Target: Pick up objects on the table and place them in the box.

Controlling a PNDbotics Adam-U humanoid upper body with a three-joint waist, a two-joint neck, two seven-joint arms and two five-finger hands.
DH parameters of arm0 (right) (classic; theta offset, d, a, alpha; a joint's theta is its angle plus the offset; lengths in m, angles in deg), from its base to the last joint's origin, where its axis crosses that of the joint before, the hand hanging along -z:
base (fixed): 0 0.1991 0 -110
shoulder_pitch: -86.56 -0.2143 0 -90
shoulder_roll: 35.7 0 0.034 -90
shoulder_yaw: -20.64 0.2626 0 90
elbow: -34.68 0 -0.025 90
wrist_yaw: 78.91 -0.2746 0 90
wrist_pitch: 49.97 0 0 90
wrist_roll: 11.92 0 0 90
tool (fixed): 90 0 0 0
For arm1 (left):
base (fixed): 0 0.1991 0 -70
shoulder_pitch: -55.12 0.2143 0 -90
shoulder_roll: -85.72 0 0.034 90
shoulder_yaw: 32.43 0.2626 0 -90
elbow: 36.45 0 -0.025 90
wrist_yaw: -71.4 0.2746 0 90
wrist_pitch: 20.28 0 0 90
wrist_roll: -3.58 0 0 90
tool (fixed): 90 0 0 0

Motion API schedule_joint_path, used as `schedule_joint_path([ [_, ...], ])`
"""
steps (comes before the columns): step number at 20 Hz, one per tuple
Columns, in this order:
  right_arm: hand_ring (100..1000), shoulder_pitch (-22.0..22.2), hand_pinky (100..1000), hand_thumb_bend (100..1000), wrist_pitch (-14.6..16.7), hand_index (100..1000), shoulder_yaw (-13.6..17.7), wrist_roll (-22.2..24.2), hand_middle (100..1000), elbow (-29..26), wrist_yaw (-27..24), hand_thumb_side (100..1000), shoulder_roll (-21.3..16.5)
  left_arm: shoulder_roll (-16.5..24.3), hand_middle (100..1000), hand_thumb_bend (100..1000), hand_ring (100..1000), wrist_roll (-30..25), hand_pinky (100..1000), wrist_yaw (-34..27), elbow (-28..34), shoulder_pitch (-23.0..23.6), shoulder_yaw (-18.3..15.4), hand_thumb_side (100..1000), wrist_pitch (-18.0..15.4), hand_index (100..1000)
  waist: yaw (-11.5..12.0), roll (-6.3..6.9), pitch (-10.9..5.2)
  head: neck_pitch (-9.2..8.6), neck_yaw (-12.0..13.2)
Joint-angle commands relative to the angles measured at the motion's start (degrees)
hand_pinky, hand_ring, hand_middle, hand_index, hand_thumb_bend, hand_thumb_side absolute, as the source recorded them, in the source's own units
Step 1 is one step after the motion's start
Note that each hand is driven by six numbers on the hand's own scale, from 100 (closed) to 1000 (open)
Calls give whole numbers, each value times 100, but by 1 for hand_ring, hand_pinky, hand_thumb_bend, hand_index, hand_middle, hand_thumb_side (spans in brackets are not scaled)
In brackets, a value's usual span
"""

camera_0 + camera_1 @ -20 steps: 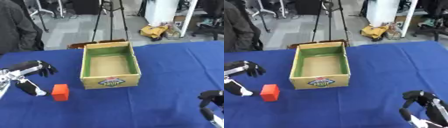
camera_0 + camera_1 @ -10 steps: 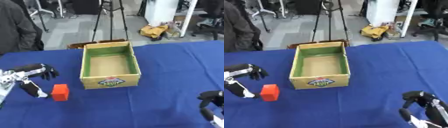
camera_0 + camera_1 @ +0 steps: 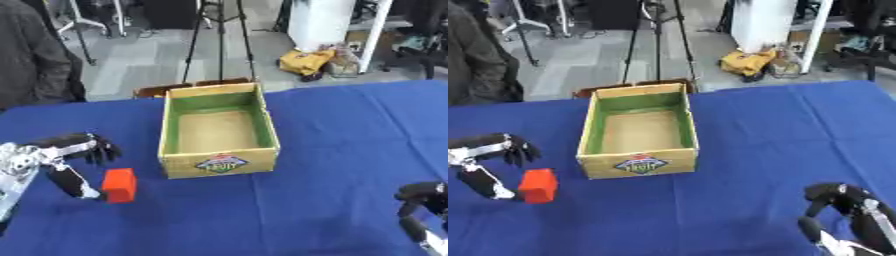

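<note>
Red block (image 3: 119, 185) on the blue table (image 3: 332, 150), touching the thumb of the left hand (image 3: 63, 160), fingers spread apart, nothing gripped. Cardboard box (image 3: 219, 131) lies right of it. Right hand (image 3: 846, 215) rests relaxed, lower right corner.

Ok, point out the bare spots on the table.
Free: the blue cloth right of the box, and the strip between the box front and the right hand. Crowded: the left, where the left hand flanks the red block.

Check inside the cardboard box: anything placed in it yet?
The box shows only its bare tan floor and green inner walls. The red block sits outside, by the left hand.
</note>
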Motion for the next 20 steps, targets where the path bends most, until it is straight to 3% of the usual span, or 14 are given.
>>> schedule_joint_path([
  [1,480,-41,742,536,13,690,16,21,424,-37,-4,432,-70,56,690,570,670,41,695,101,-50,-173,-9,100,2,836,-9,-5,-75,29,-1],
  [20,479,-73,743,532,8,690,-2,49,423,-24,-3,435,-52,-148,690,580,680,175,706,568,-376,-322,36,100,-82,829,-50,11,-54,-3,-1],
])
